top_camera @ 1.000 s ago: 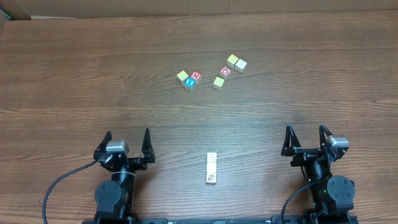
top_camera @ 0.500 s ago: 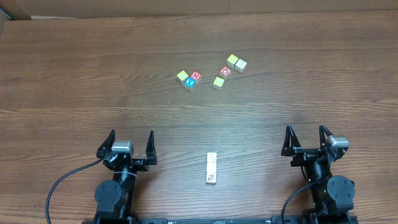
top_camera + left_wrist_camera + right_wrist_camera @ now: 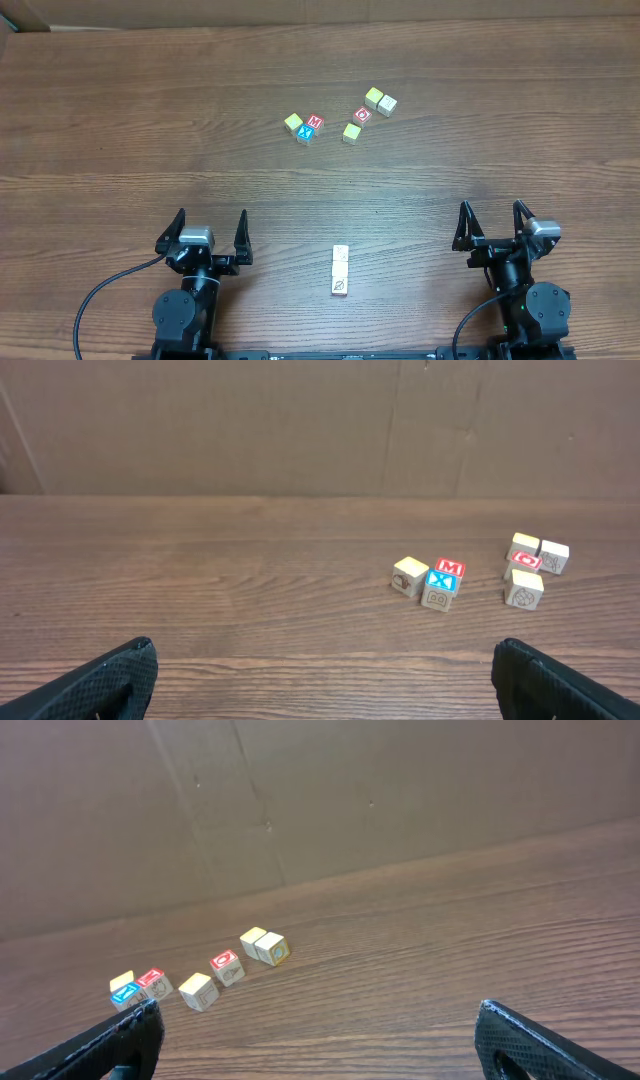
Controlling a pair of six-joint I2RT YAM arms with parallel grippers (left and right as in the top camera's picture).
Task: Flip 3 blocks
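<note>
Three pale blocks [image 3: 340, 270] with small dark drawings lie touching in a short line near the surface's [image 3: 120, 130] robot-side edge, midway between the left gripper [image 3: 210, 218] and the right gripper [image 3: 491, 210]. Both grippers have their jaws spread wide, holding nothing. Nearer the far edge sit a red "M" block [image 3: 314, 122], a blue "X" block [image 3: 306, 133] and a red "O" block [image 3: 363, 114].

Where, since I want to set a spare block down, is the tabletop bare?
Bare tabletop: the wide stretch left of the scattered blocks, the stretch right of them, and the band between them and the row of three pale blocks. Crowded: the scattered blocks themselves, and the front edge, where the row lies between the left end effector and right end effector.
</note>
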